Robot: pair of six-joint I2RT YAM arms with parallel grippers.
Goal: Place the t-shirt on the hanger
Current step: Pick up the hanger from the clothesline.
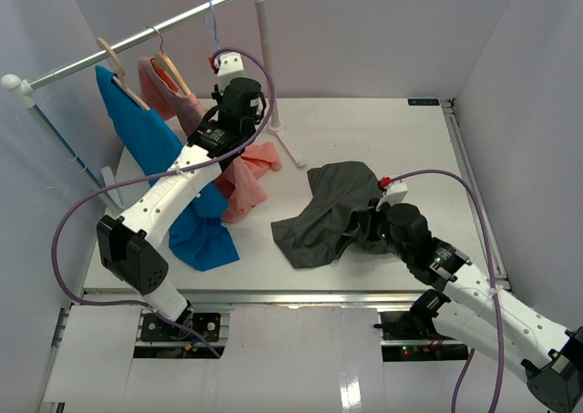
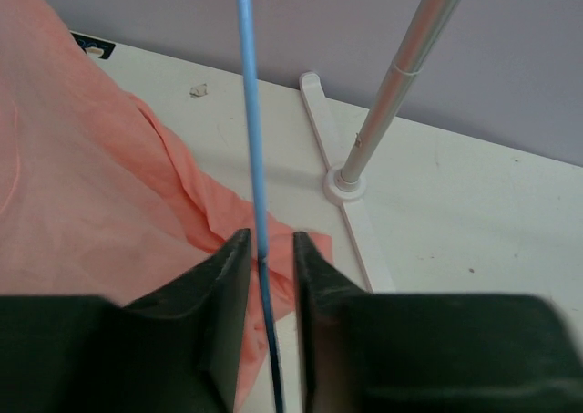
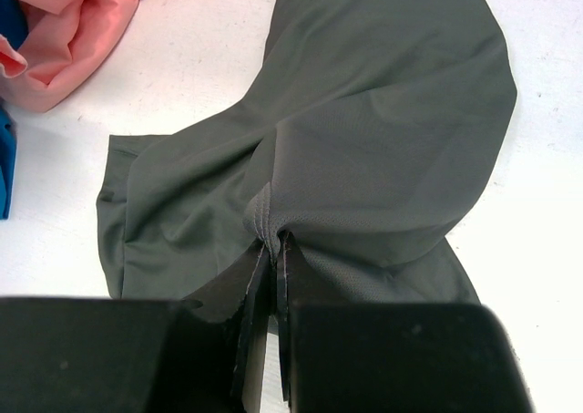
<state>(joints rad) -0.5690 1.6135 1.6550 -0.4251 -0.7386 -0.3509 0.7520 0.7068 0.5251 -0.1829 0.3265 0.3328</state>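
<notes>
The charcoal-grey t-shirt [image 1: 328, 208] lies crumpled on the table right of centre, and fills the right wrist view [image 3: 364, 112]. My right gripper [image 1: 366, 227] [image 3: 274, 244] is at its near edge, shut on a stitched hem fold. The light-blue wire hanger [image 1: 212, 19] hangs by its hook on the rail. In the left wrist view its wire [image 2: 253, 139] runs straight down between my left gripper's [image 2: 270, 240] fingers, with a narrow gap on each side. My left gripper [image 1: 233, 94] is raised beside the rack pole and is open around the wire.
A white clothes rack has a rail [image 1: 137, 39], a pole [image 1: 267, 57] and a foot [image 1: 291, 144] on the table. A bright blue garment [image 1: 178, 185] and a salmon-pink garment [image 1: 241, 180] hang from tan wooden hangers [image 1: 114, 62]. The pink cloth [image 2: 82, 185] lies left of the wire.
</notes>
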